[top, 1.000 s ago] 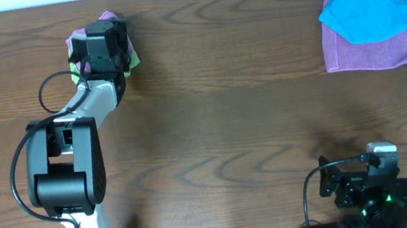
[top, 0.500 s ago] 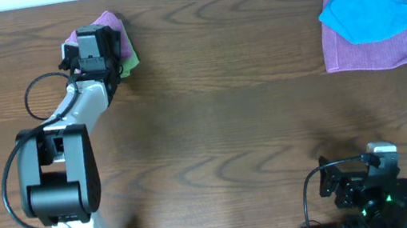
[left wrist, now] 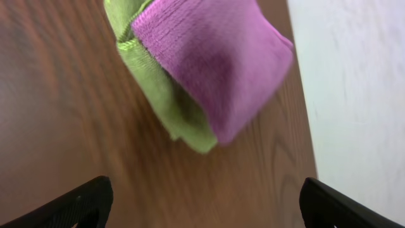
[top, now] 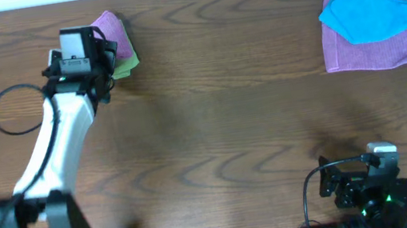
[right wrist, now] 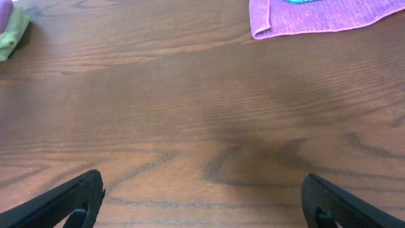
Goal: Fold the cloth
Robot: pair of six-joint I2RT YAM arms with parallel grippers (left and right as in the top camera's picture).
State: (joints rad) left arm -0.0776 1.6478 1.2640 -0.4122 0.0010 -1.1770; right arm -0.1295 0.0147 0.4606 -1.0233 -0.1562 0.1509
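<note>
Fingers of the left hand stand spread wide and grip nothing, just short of the cloth. It is a thick mauve folded square lying on the lime-green cloth near the far left edge of the tabletop. The right hand, likewise spread and empty, hangs over the wood at the near right. Far right, a second mauve cloth lies flat under a blue cloth.

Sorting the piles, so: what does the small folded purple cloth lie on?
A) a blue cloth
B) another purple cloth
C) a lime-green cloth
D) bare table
C: the folded purple cloth sits on a lime-green cloth, whose edge pokes out beneath it in the left wrist view.
</note>
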